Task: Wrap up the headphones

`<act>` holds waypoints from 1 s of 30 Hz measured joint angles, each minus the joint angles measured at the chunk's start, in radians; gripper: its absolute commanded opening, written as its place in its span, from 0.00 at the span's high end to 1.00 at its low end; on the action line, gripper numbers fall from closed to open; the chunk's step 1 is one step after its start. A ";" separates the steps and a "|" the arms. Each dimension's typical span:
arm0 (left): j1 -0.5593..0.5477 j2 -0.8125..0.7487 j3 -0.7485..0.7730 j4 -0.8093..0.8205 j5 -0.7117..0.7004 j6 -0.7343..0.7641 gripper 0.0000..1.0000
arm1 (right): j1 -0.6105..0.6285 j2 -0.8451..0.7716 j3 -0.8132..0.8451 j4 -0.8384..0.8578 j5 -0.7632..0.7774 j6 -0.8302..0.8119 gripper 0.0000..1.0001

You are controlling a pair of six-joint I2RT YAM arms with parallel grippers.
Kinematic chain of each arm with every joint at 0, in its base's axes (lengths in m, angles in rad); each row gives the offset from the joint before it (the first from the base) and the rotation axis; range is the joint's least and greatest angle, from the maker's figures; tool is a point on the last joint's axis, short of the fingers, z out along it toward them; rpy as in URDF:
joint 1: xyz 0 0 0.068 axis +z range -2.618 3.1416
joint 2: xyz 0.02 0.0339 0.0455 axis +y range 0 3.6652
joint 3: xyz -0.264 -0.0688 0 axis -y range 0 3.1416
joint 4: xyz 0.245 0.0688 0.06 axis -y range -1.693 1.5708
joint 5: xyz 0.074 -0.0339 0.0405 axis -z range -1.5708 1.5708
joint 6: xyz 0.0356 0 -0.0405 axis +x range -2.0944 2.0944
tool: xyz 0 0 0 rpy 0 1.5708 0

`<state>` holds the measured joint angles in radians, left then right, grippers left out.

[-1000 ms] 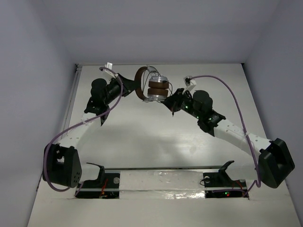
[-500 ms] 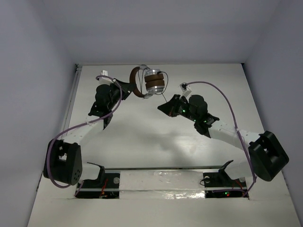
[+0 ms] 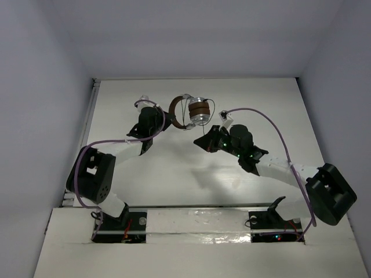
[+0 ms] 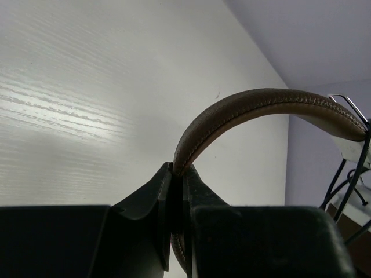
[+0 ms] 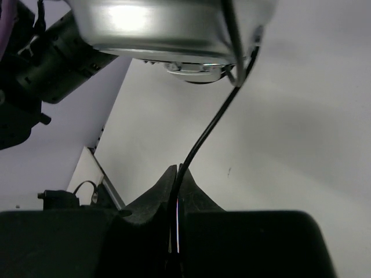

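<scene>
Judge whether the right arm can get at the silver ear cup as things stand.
Probably yes: the ear cup hangs ahead of the right gripper, nothing between, though that gripper is shut on the cord.

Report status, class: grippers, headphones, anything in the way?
Left gripper shut on headband. Right gripper shut on cord. Headphones held between arms. No obstruction seen.

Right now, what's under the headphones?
Below the headphones, the cord hangs from the silver cup into the shut right gripper. From above, the headphones cover the table patch directly beneath.
</scene>
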<state>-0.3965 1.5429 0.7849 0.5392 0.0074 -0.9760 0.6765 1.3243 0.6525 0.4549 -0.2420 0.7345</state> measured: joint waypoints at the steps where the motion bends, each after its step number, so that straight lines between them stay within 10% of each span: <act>1: -0.009 0.011 0.010 -0.008 -0.014 0.002 1.00 | 0.013 0.000 0.000 -0.003 0.002 -0.003 1.00; 18: -0.072 0.036 0.060 -0.100 -0.137 0.061 1.00 | 0.123 0.134 0.105 -0.104 0.104 -0.035 0.93; 30: -0.138 0.262 0.194 -0.202 -0.170 0.148 1.00 | 0.139 0.096 0.140 -0.226 0.231 -0.039 0.46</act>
<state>-0.5350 1.8050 0.9791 0.3370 -0.1627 -0.8284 0.8154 1.4204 0.7921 0.2287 -0.0113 0.6960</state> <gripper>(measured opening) 0.046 0.489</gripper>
